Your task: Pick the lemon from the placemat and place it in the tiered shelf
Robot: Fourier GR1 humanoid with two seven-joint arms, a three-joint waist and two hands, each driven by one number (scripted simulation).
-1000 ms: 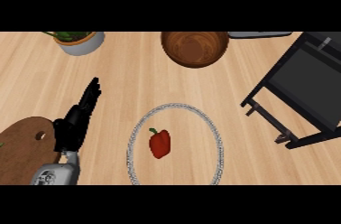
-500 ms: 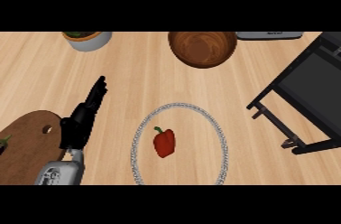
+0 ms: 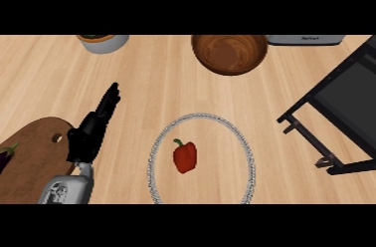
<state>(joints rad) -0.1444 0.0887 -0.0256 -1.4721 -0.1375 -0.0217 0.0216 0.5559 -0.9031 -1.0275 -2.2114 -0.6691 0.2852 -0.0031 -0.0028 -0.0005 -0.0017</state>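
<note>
Going from left to right, we first meet one dark purple eggplant (image 3: pixel 6 156), only partly in view at the left edge, lying on one brown wooden cutting board (image 3: pixel 33 156) with a small hole near its upper end. Over the board's right side we see one arm — the left hand (image 3: pixel 89 134), black, its fingers straight and held together, pointing up and slightly to the right above the wooden counter (image 3: pixel 161 91), holding nothing. Near the top edge, a little to the right of that hand, stands one grey pot (image 3: pixel 103 42), cut off by the view. Next comes one round placemat (image 3: pixel 201 159) with a pale beaded rim, and on it, left of its middle, lies one red pepper (image 3: pixel 185 157) with a green stem; we see no lemon, so this is the thing on the mat. Above it, well apart, sits one brown wooden bowl (image 3: pixel 230 53). Beside the bowl at the top edge is one grey appliance (image 3: pixel 305 39). At the far right stands one black tiered shelf (image 3: pixel 345 106).
</note>
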